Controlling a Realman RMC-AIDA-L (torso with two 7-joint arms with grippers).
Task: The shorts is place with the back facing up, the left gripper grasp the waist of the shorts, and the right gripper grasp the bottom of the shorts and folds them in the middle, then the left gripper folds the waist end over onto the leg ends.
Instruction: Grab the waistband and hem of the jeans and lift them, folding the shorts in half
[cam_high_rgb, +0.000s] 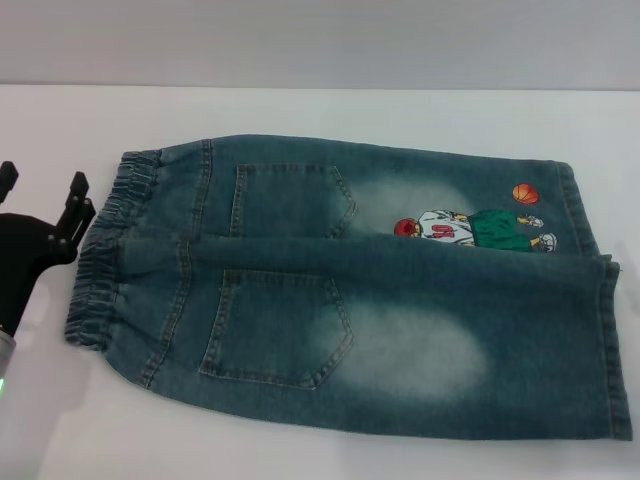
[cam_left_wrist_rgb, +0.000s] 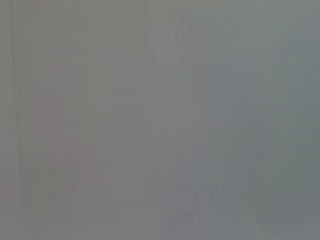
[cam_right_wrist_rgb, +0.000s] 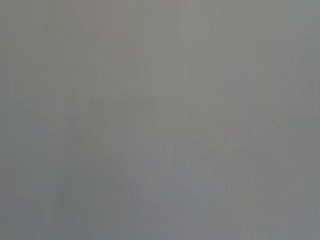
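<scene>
The blue denim shorts (cam_high_rgb: 380, 300) lie flat on the white table, back up, with both patch pockets showing. The near leg overlaps the edge of the far leg, which bears the cartoon print (cam_high_rgb: 475, 228). The gathered waist (cam_high_rgb: 105, 250) is at the left, and the straight leg ends (cam_high_rgb: 612, 340) are at the right. My left gripper (cam_high_rgb: 42, 190) stands open just left of the waist, nothing between its fingers; one fingertip (cam_high_rgb: 78, 192) is close to the elastic band. The right gripper is out of view. Both wrist views show only plain grey.
The white table (cam_high_rgb: 320, 120) runs back to a pale wall behind the shorts. Bare tabletop shows in front of the shorts and around the left arm's black body (cam_high_rgb: 20, 260).
</scene>
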